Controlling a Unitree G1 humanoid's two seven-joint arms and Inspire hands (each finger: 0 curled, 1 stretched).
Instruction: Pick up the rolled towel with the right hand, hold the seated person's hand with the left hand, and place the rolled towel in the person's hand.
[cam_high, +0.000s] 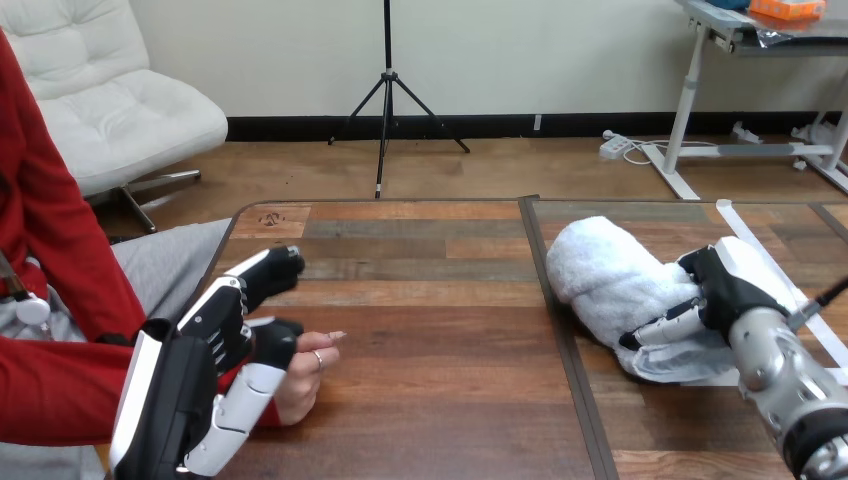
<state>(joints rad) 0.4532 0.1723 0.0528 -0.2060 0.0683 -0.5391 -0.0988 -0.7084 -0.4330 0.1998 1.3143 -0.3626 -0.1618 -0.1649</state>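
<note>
At the left, the person's hand (305, 378) rests loosely curled on the table (440, 380). Your left hand (225, 325) is right against it, thumb lying on its back and the other fingers reaching forward above it, spread from the thumb and closed on nothing. The hold is not yet made. Bring those fingers down gently round the person's hand and steady it without squeezing (it will likely need coaxing open to take anything).

On the table's right half, well apart from the person's hand, the rolled towel (605, 270) seems to rest on the wood. Your right hand (725, 290) is clamped on its near end, fingers (665, 325) wrapped into the cloth. The towel looks soft and bulky, so keep the grip deep. Lift it clear before you carry it leftward, or the roll may drag and loosen.
</note>
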